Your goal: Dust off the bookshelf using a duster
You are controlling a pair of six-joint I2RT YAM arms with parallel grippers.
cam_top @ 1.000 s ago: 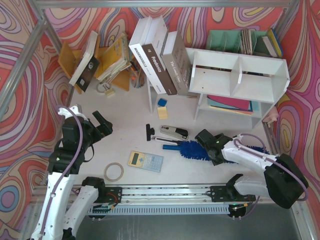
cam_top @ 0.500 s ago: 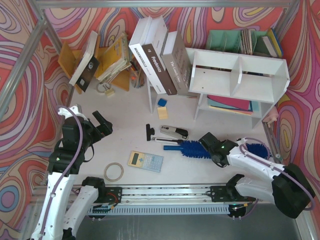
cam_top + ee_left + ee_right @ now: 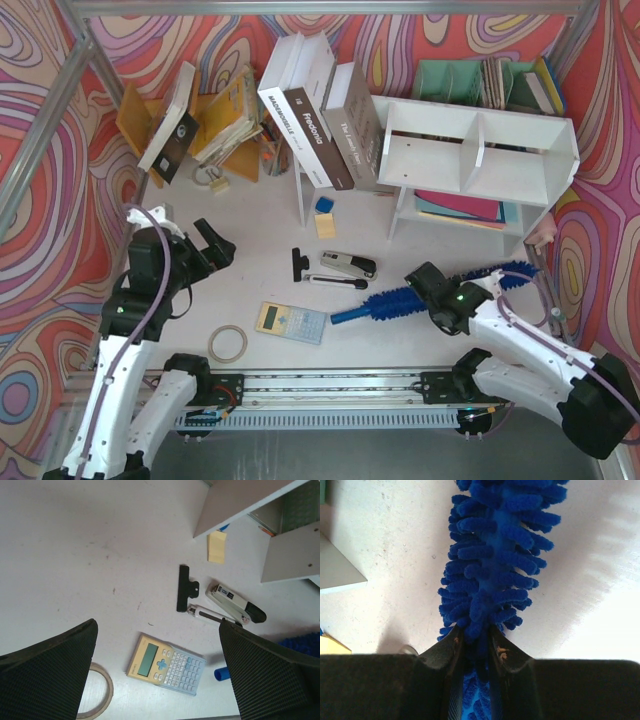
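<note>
My right gripper (image 3: 437,292) now pinches tight on the duster (image 3: 392,303)'s fluffy head, lower right. Its tip swings toward the bookshelf (image 3: 520,170), ready for sweeping.

The long fluffy microfibre duster (image 3: 395,303) is bright royal blue all over, its plastic handle too. The wide board bookshelf (image 3: 450,108) is plain white. The flat folders (image 3: 460,207) on its lower level are pink and teal. The walls (image 3: 40,200) have swirly bands of red, orange, pink and purple. The flat table top (image 3: 250,220) is white. The flat plastic calculator (image 3: 290,322) is pale yellow and light blue. The metal stapler (image 3: 348,265) is silver and black. The slotted file organizer (image 3: 450,78), far right, is teal. The wooden book rack (image 3: 135,120), far left, is orange.
</note>
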